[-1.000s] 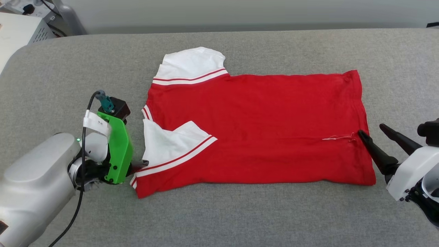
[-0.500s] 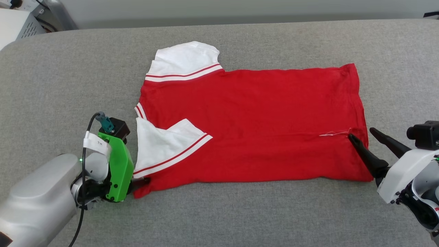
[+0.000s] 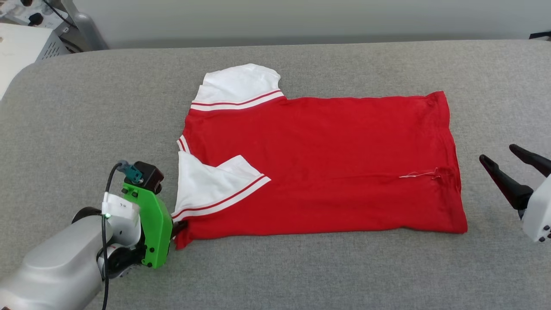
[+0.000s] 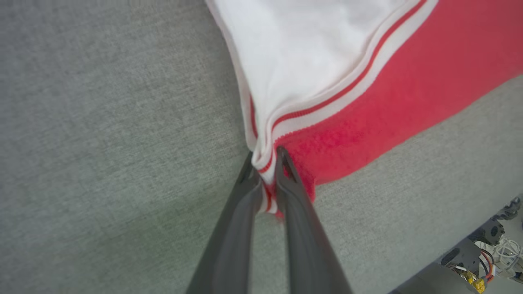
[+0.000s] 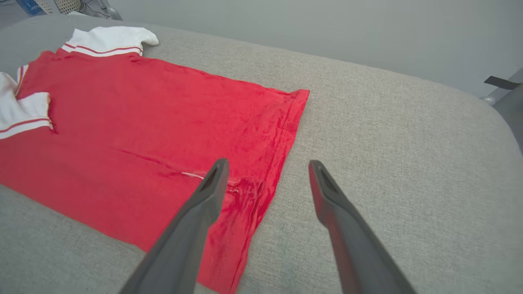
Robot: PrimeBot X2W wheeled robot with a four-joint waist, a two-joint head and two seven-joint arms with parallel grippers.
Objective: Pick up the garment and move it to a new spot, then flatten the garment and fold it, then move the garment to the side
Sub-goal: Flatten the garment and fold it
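Left pincer pinched (low); right pincer agape.

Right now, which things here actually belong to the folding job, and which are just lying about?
Job:
garment, red with white sleeves
left gripper, jaws pinching its corner
right gripper, jaws open beside the hem
grey padded surface

Lying about:
white vented box
plugs and cables

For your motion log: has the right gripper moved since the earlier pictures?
Yes: the right gripper has drawn back rightward, clear of the hem of the garment.
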